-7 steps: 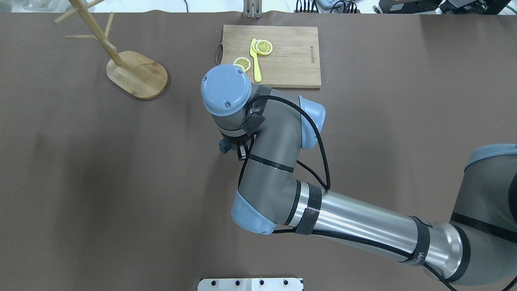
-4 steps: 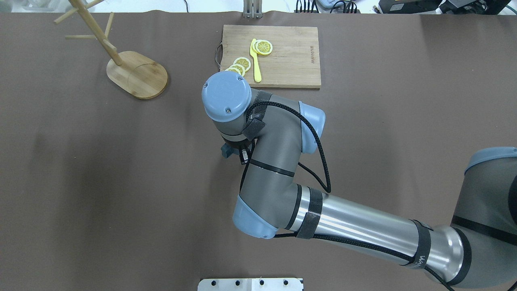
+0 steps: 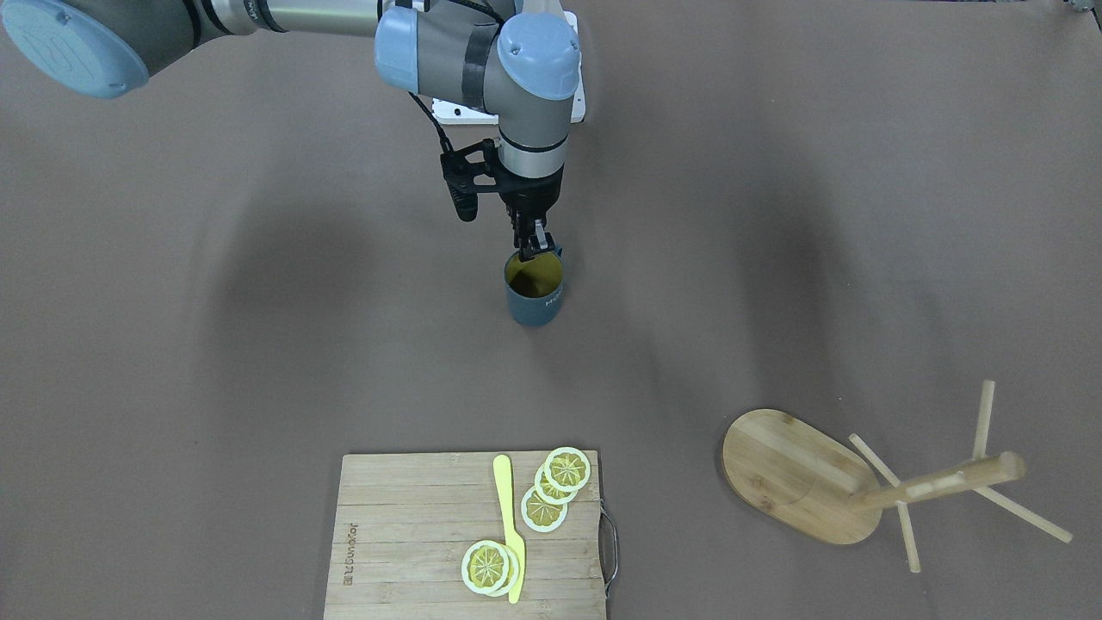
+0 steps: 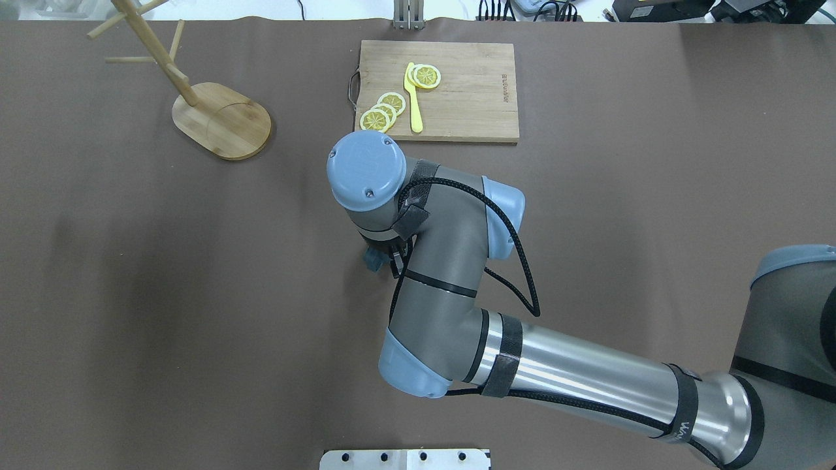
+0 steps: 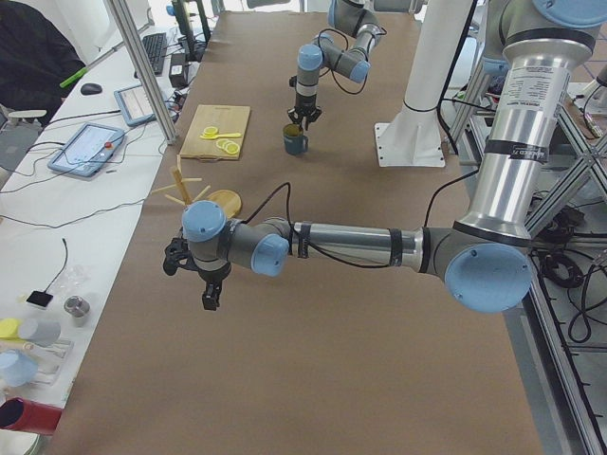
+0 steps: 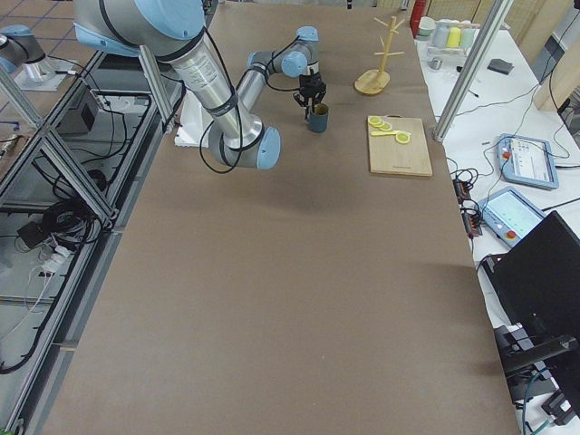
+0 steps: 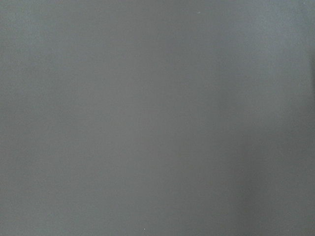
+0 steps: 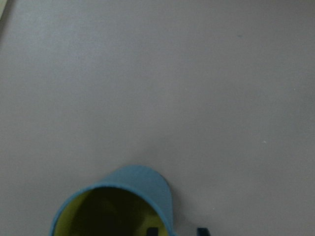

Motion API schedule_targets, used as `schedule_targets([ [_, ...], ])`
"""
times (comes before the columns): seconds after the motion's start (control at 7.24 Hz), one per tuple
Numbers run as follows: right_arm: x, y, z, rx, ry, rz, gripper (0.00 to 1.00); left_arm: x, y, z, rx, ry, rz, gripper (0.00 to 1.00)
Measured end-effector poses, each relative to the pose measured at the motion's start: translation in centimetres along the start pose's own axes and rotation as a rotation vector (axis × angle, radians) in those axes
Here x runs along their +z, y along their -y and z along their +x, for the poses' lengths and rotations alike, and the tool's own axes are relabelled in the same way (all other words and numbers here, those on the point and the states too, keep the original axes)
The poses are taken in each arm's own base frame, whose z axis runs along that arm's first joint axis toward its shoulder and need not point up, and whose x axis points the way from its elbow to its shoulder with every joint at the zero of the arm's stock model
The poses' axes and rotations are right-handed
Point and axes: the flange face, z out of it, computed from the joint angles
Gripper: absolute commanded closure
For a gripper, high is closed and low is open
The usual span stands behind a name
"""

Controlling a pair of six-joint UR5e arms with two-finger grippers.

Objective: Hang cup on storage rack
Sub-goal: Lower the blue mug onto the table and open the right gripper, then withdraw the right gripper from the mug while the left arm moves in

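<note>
The right tool (image 3: 534,250) points straight down and is opening to let go of the rim of the cup (image 3: 534,303), with one finger inside the yellow hollow and the other outside the wall. The cup is upright near the middle of the counter (image 3: 215,344); I cannot tell whether it touches the surface. The rack (image 3: 796,482) stands well apart, off to the robot's far left. The left tool (image 5: 211,296) hangs low over bare counter, and I cannot tell whether it is open or closed. A cutting board (image 3: 405,534) with lemon slices (image 3: 560,482) lies beyond the cup.

Brown-covered table (image 4: 130,294), white side desk (image 5: 57,218) with tablets (image 5: 90,147), aluminium frame posts (image 5: 142,66), cable-strewn tiled floor (image 6: 54,227).
</note>
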Motion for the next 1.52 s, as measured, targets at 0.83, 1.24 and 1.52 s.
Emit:
schedule_targets([
  [0.83,-11.1,10.1,3.8,-0.161,0.07,-0.09,0.0,-5.4,-1.6,6.5,-0.031,-0.034,0.094,0.02],
  [1.24,-13.1,20.7,2.3,-0.272,0.066,-0.089,0.0,-10.9,-6.6,18.2,-0.083,-0.106,0.114,0.02],
  [1.52,-12.5,26.7,1.4,-0.364,0.051,-0.053,0.0,-12.1,-7.6,27.9,-0.106,-0.185,0.094,0.02],
])
